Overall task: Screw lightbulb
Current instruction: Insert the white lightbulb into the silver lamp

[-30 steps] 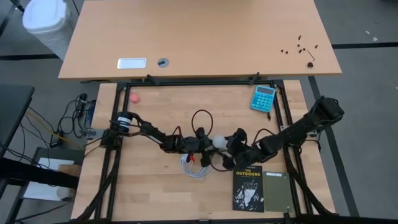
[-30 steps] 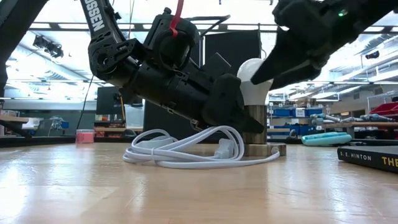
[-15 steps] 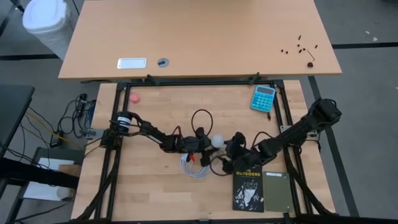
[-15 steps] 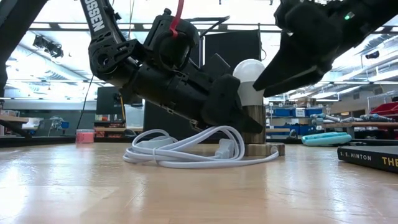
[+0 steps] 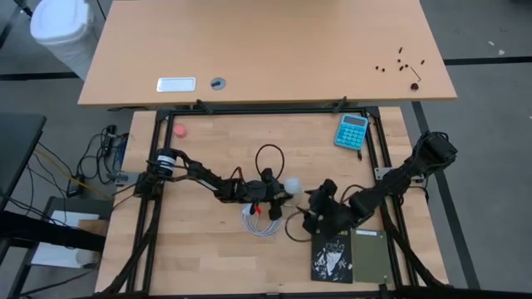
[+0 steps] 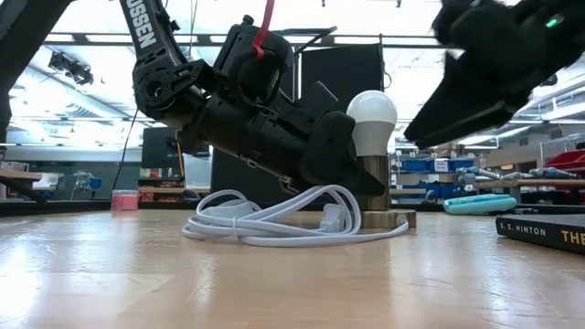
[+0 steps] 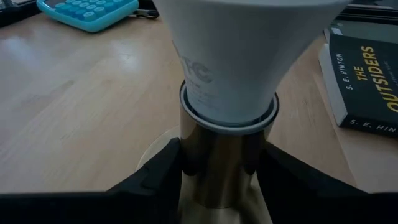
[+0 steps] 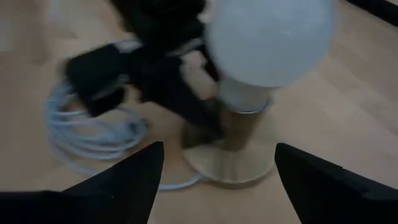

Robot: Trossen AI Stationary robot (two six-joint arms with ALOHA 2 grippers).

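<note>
1. I am reading "THE OUTSIDERS" on the black book (image 7: pixel 364 74) lying right of the lamp, with "S. E. HINTON" on its spine; grey lettering on the lightbulb (image 7: pixel 239 56) is too partial to read.
2. The lightbulb is standing upright in the brass socket (image 6: pixel 373 187) at mid-counter (image 5: pixel 208 266), beside the white cable (image 6: pixel 274 219).
3. My left fingers (image 7: pixel 214 168) are clamping shut around the socket stem just under the bulb.
4. My right fingers (image 8: pixel 214 180) are standing open, holding nothing, hovering near and right of the bulb, apart from it.
5. A blue calculator (image 5: pixel 352 130) is lying far right.
</note>
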